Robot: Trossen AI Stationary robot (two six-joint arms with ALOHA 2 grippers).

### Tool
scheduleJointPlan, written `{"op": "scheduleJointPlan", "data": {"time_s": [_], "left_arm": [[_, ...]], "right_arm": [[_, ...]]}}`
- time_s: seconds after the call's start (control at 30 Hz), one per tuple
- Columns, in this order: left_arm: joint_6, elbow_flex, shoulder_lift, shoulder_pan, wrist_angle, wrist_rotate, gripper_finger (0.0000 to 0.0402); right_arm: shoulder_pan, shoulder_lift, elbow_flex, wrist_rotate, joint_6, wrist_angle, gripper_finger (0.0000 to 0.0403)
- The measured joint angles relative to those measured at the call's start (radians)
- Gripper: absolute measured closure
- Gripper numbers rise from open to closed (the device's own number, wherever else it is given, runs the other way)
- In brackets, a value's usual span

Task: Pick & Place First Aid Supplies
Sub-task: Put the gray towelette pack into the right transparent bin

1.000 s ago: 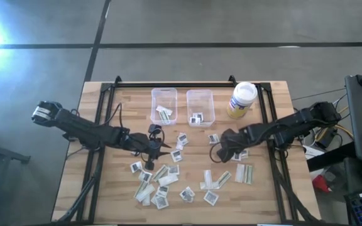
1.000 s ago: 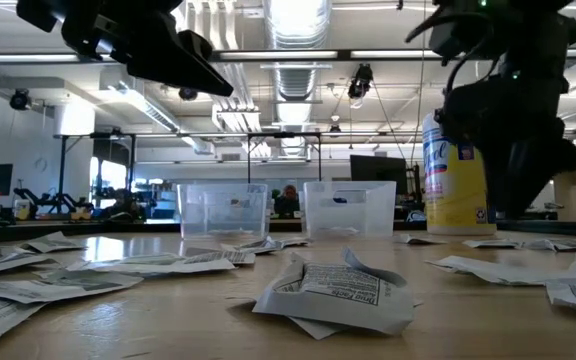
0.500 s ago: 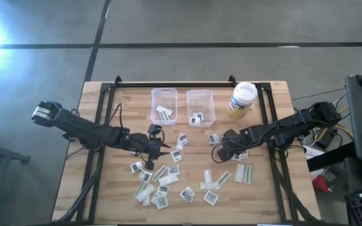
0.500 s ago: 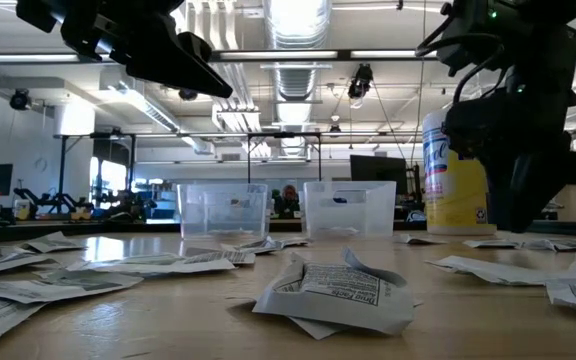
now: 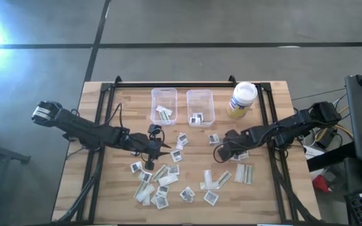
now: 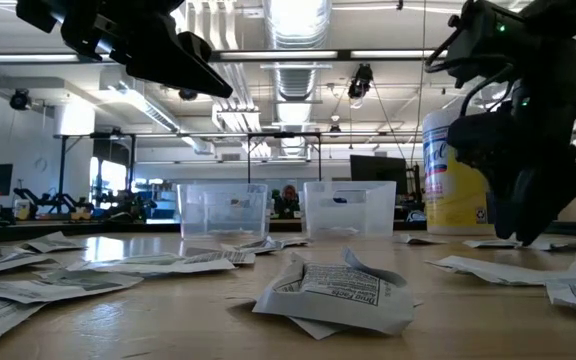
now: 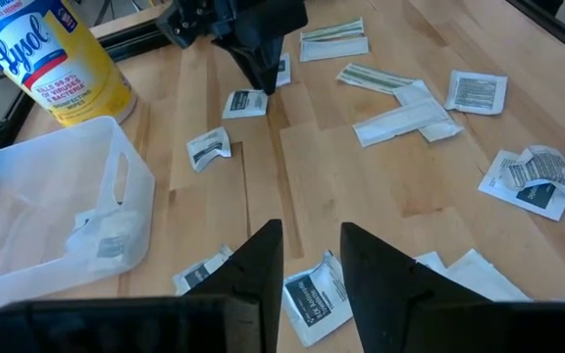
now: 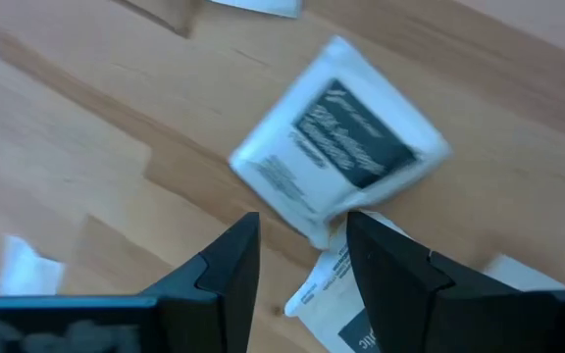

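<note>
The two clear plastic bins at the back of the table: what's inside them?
The left bin holds a few long strip packets, the right bin some square packets. Anything beneath those packets is hidden.

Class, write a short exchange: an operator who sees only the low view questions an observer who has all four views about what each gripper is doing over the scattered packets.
Operator: The right arm is one dark mass to me. What are its fingers over?
Observer: The right gripper is open, poised just above a square white packet with dark print.
Operator: And the left one, raised at my upper left?
Observer: The left gripper is open and holds nothing, above a loose packet lying on the wood.
</note>
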Motion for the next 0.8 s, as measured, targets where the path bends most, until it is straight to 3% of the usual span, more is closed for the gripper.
{"op": "scheduleJointPlan", "data": {"time_s": [0.8], "left_arm": [[0.002,0.0,0.0,0.0,0.0,0.0,0.0302]], "right_arm": [[-0.002,-0.002,-0.043,0.079,0.064,0.021,0.0281]]}}
